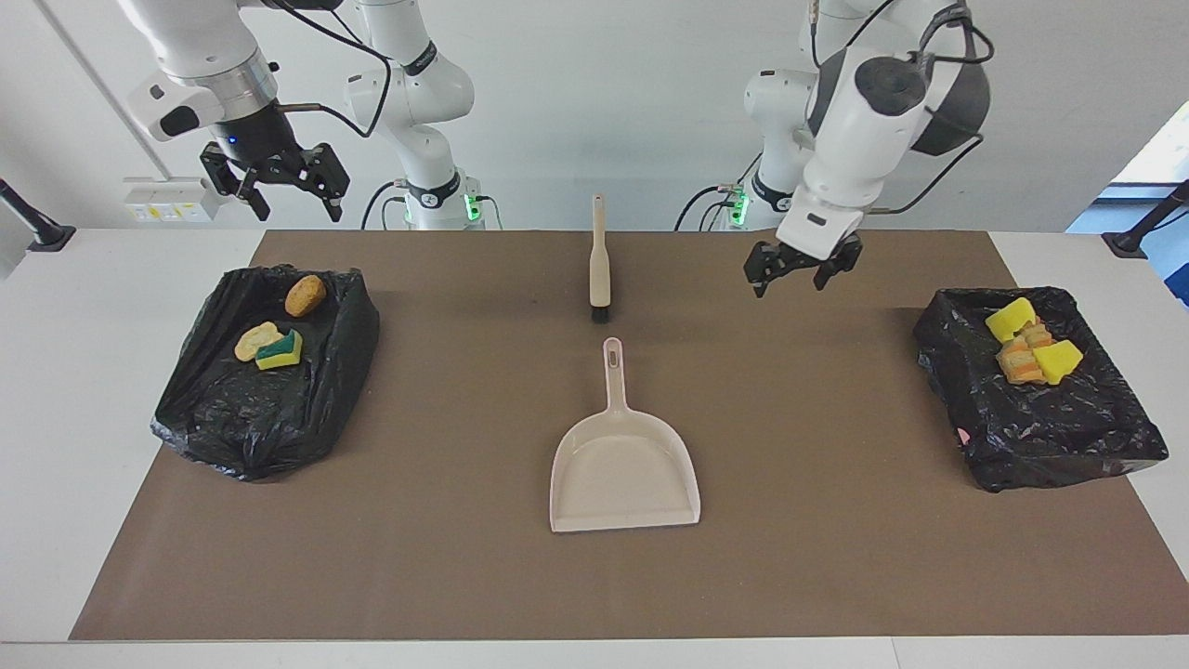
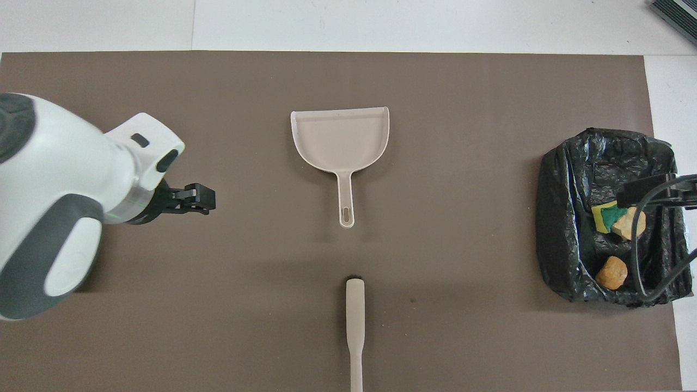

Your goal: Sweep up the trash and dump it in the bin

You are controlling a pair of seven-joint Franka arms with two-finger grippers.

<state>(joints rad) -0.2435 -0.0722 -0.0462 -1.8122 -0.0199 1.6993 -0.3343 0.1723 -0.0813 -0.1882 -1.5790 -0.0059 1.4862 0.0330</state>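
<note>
a worktop covered by a brown mat [image 1: 446, 557], seen from across and from above. a beige dustpan [image 1: 624, 478] lies flat and empty at the middle of the mat, its handle pointing toward the robots. a beige brush [image 1: 599, 260] lies nearer the robots, in line with the handle and just apart from it.

two bins lined with black bags sit at the ends of the worktop. the bin at the right arm's end [image 1: 265, 376] holds an orange-brown lump, a tan lump and a yellow-green sponge scrap [image 1: 279, 349]. the bin at the left arm's end [image 1: 1036, 400] holds yellow sponge scraps and a tan layered lump [image 1: 1029, 351]. no trash shows on the mat itself.

the left end effector [image 1: 797, 265] hangs in the air over bare mat between the dustpan and the bin at its own end, its fingers spread wide and holding nothing. the right end effector [image 1: 279, 184] waits raised over the edge of the worktop beside its bin, fingers also spread and empty.

judging by this, the sweeping and dumping look finished: all trash is in the bins and both tools are set down. what remains seems only for the left arm to clear away to rest, keeping above the bin's rim.
</note>
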